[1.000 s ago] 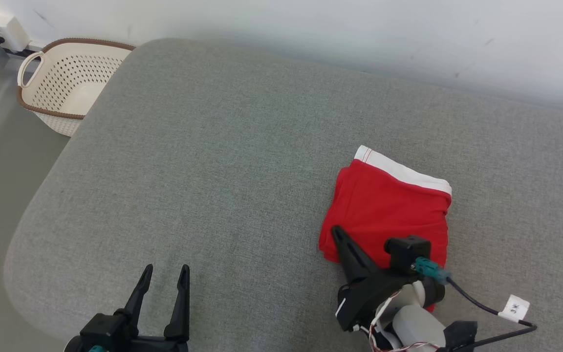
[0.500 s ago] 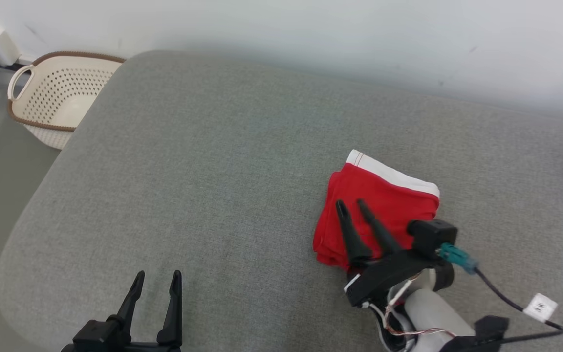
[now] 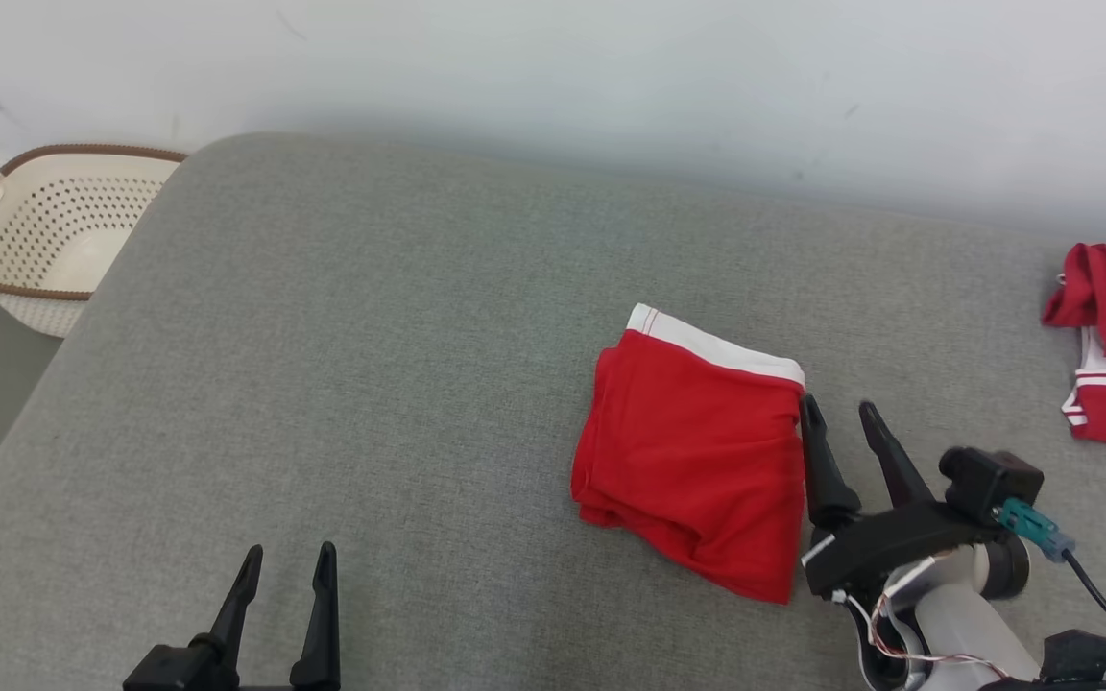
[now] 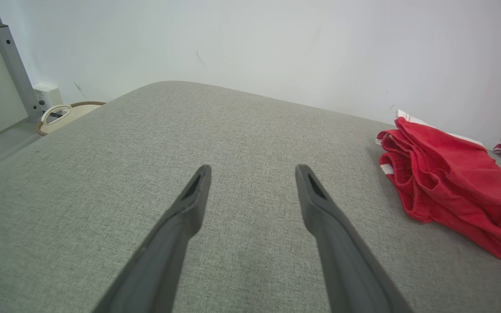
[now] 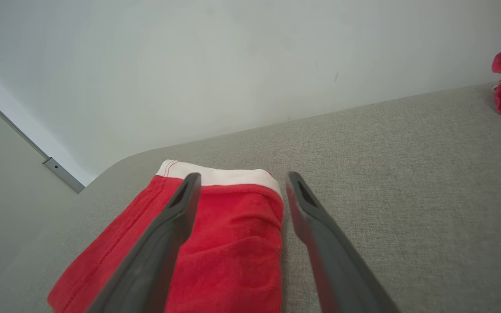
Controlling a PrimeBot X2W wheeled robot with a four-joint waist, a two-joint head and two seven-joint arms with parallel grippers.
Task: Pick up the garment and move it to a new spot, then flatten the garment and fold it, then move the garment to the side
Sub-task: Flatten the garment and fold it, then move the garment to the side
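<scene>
Head: you see folded garment [image 3: 697,461] flat on cushion [image 3: 371,336], right of centre; right gripper [image 3: 837,405] just beside its right edge, jaws apart, empty. Left wrist: left gripper [image 4: 253,167] spread wide, holding nothing. Right wrist: garment's edge shows between the jaws

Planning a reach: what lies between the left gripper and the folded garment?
Only bare grey cushion separates left gripper and folded garment, in the head view.
</scene>
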